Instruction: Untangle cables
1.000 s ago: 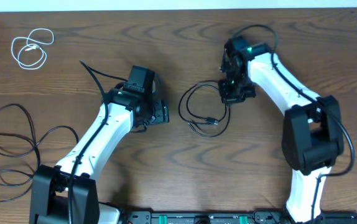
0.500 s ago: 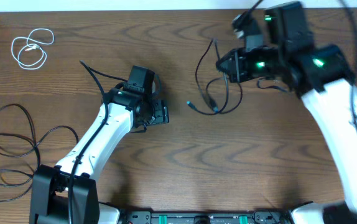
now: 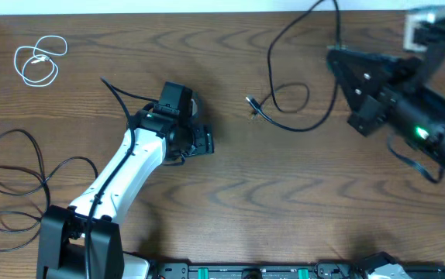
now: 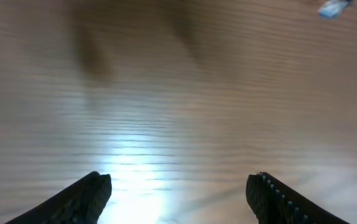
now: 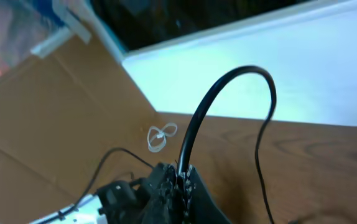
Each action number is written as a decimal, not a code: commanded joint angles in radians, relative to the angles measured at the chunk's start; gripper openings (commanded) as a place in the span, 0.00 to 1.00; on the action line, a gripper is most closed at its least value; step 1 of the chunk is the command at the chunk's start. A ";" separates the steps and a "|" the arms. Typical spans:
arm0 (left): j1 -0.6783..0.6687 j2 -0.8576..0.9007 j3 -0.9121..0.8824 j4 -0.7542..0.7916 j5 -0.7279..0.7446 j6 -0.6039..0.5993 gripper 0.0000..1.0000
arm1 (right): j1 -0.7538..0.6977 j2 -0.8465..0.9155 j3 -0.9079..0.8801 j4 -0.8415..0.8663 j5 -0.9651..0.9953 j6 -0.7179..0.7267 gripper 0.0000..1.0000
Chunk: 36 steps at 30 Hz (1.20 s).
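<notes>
From above, the white cable (image 3: 40, 60) lies coiled at the far left corner of the table (image 3: 230, 209), well apart from everything else. A black cable (image 3: 13, 182) sprawls in loose loops along the left edge, beside the base of the left arm (image 3: 122, 174). The left gripper (image 3: 205, 142) sits low near the table's middle, with bare wood around it. The other black cable (image 3: 300, 116) makes a loop right of centre, its plug (image 3: 252, 103) nearest the left gripper but not touching it, and two strands run up past the far edge. The right arm (image 3: 416, 116) is high and close to the camera, covering the table's right side; its fingertips cannot be made out here. In the left wrist view, the left gripper's fingers (image 4: 85, 199) stand wide apart over bare wood, with nothing between them. A small pale blue thing (image 4: 334, 7) at the top right corner is too blurred to name. In the right wrist view, the right gripper (image 5: 180, 180) is clamped on the other black cable, which arches up and right, then hangs down towards the table. The white cable shows small beyond it, below a white wall (image 5: 278, 68).
</notes>
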 commanded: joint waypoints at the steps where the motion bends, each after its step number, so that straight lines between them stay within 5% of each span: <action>1: -0.003 0.011 -0.012 0.025 0.183 0.067 0.75 | 0.004 0.005 0.010 -0.016 0.047 0.051 0.01; 9: -0.003 0.011 -0.012 0.053 0.188 0.066 0.75 | 0.004 0.043 0.010 -0.245 0.072 0.050 0.01; 25: -0.002 0.011 -0.012 0.052 0.188 0.067 0.75 | 0.004 0.247 0.010 -0.649 0.512 0.047 0.02; 36: -0.002 0.011 -0.012 0.064 0.187 0.067 0.75 | 0.008 0.407 0.010 -0.549 0.283 0.047 0.01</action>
